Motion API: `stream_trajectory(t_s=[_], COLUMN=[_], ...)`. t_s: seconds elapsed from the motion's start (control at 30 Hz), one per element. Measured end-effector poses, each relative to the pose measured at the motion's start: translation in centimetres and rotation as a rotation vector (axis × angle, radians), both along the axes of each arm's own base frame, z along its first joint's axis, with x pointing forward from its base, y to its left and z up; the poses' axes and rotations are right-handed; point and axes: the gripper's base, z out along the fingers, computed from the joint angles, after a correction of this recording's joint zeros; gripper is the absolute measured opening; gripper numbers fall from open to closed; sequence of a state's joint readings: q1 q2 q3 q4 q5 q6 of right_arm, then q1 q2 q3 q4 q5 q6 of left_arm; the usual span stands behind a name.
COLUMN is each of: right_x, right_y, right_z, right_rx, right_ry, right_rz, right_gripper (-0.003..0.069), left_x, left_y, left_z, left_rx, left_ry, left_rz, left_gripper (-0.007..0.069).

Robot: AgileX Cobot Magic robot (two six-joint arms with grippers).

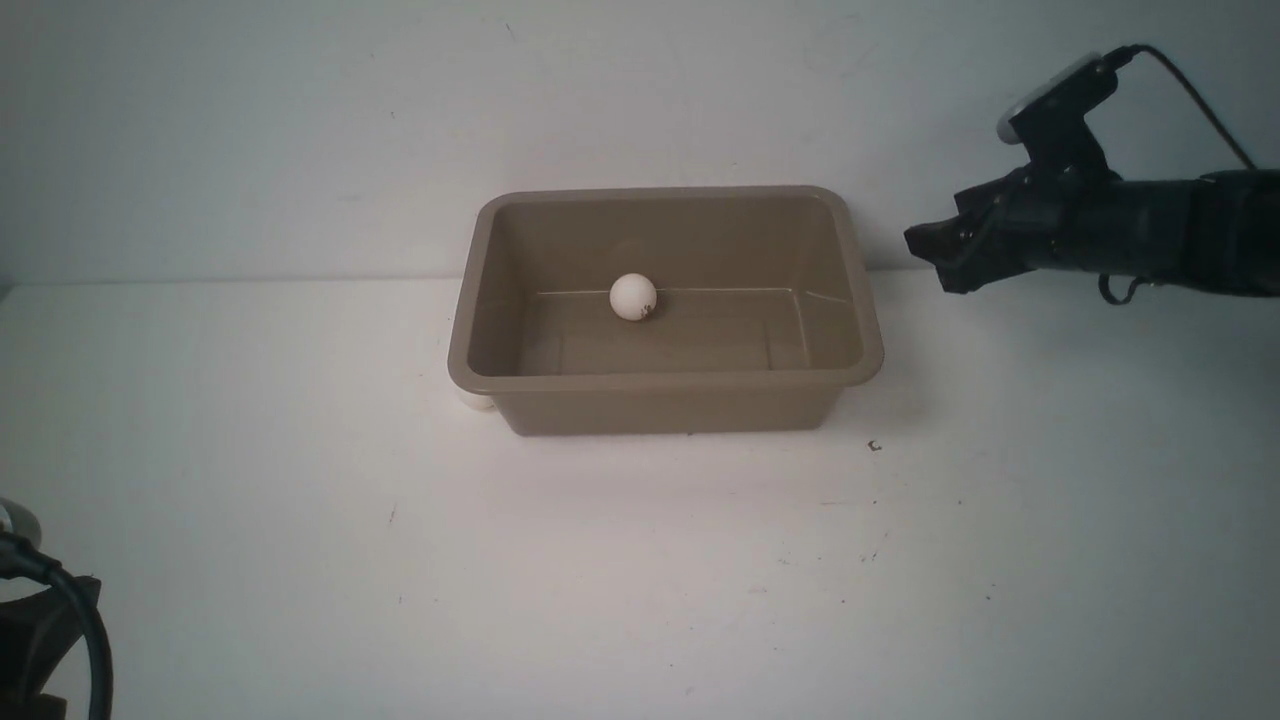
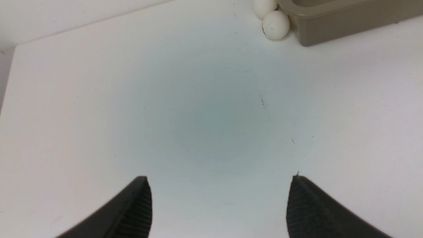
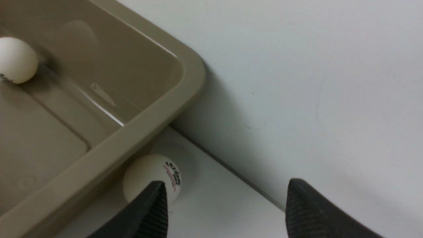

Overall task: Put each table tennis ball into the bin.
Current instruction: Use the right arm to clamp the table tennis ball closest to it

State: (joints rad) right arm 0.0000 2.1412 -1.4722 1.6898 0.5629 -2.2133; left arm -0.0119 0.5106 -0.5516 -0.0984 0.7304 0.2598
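Note:
The taupe bin stands mid-table with one white table tennis ball inside, against its far wall. Two more balls lie on the table touching the bin's left front corner; one shows as a sliver in the front view. Another ball with dark print lies beside the bin's right end, near the wall. My right gripper hovers there, open and empty, one finger just in front of that ball. My left gripper is open over bare table, far from the balls.
The white wall rises right behind the bin. My right arm reaches in from the upper right. Part of my left arm and its cable sits at the front left corner.

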Motion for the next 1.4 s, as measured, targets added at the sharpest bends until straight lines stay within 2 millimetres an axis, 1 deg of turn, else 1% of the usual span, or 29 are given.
stream_trajectory(t_s=[0.13,0.23,0.47,0.53,0.7,0.83,1.07,1.27,1.33,1.4], right_x=[0.4,0.6,0.8,1.3,1.8,1.9,1.7,1.7,1.7,1.7], right_y=[0.4,0.7,0.9,1.1,1.5,1.5,1.9,1.9,2.0,2.5], right_z=[-1.0,-1.5,-1.4,-1.8,-3.6,-4.7,-5.1,-6.6,-7.0,-7.1], right_rx=[-0.070,-0.090,-0.113,-0.121,-0.106,-0.128,-0.139,-0.167,-0.175,-0.185], right_ry=[-0.034,-0.034,-0.057,-0.069,-0.058,-0.054,-0.075,-0.070,-0.069,-0.075], right_rz=[0.046,0.054,0.075,0.092,0.137,0.156,0.224,0.246,0.254,0.267], right_gripper=[0.0442,0.0442,0.0442,0.0442,0.0442,0.0442,0.0442,0.0442,0.0451,0.0473], left_x=[0.0,0.0,0.0,-0.1,-0.1,-0.1,-0.1,-0.1,-0.1,-0.1], left_y=[0.0,0.0,0.0,0.0,0.0,0.0,0.0,0.0,0.0,0.0], left_z=[0.0,0.0,-0.1,-0.1,-0.2,-0.2,-0.2,-0.2,-0.2,-0.2], left_rx=[0.000,0.000,0.000,0.000,0.000,0.000,0.000,0.000,0.000,0.000], left_ry=[0.003,0.004,0.007,0.011,0.022,0.022,0.022,0.022,0.022,0.022], left_rz=[0.000,0.000,-0.001,-0.001,-0.002,-0.002,-0.002,-0.002,-0.002,-0.002], left_gripper=[0.0490,0.0490,0.0490,0.0490,0.0490,0.0490,0.0490,0.0490,0.0490,0.0490])
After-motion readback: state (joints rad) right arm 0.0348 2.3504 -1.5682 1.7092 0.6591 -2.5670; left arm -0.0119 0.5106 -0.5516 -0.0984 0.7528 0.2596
